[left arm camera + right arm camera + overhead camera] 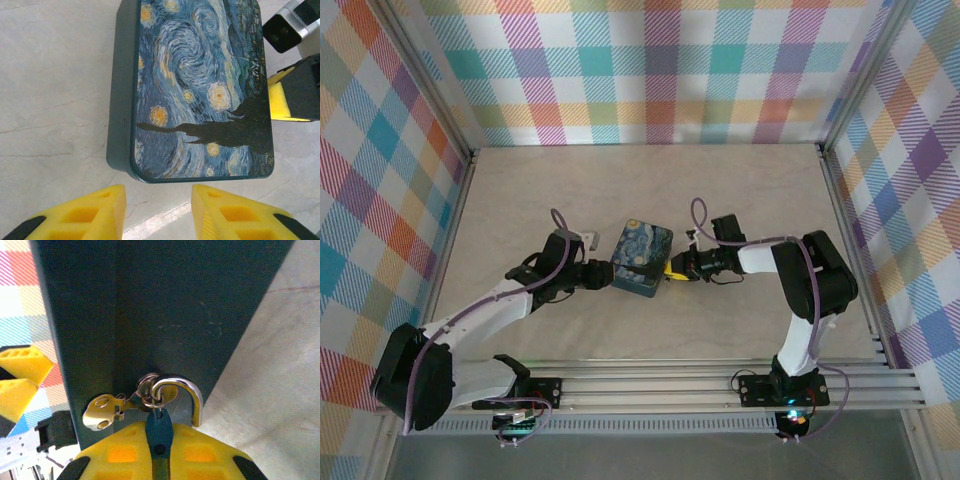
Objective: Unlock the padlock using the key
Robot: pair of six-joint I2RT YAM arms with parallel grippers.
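Observation:
The padlock's silver shackle hangs at the dark side wall of the Starry Night box, threaded with a key ring and a brass hasp. The padlock's body shows between my yellow fingers. My right gripper is shut on the padlock's blue body, right against the box's right side. My left gripper stands open with nothing between its fingers, just short of the box's near corner, on the box's left side.
The box lies flat in the middle of the beige table. Checked walls and aluminium posts enclose the table on three sides. The right gripper's finger shows past the box's far side.

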